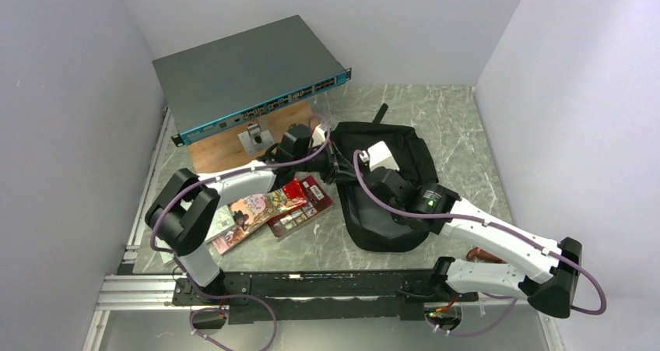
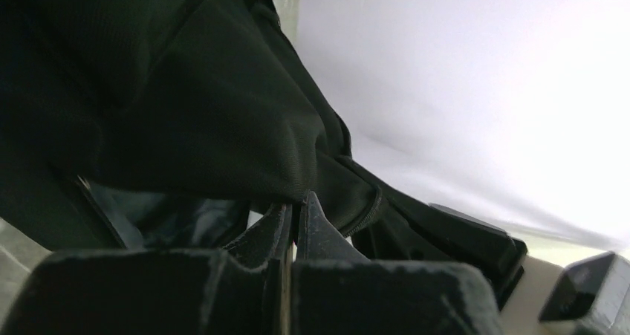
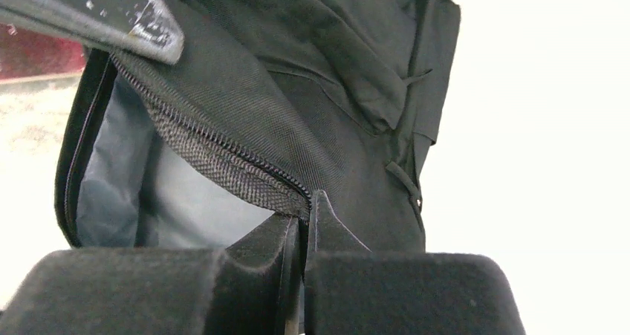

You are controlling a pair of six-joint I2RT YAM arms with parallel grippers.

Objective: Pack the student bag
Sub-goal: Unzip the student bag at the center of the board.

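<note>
The student bag (image 1: pixel 393 191), a black soft backpack, lies right of the table's middle with its mouth toward the front. My left gripper (image 2: pixel 296 203) is shut on a fold of the bag's black fabric (image 2: pixel 223 127) at the upper left rim. On the zipper edge (image 3: pixel 223 164) of the opening my right gripper (image 3: pixel 305 203) is shut, and the grey lining (image 3: pixel 148 194) shows inside. A finger of the left gripper (image 3: pixel 141 23) appears at the top left of the right wrist view, on the same rim.
Several books (image 1: pixel 268 207) lie fanned out left of the bag, under the left arm. A flat grey network switch (image 1: pixel 249 75) rests on a wooden box (image 1: pixel 226 149) at the back left. White walls close in both sides.
</note>
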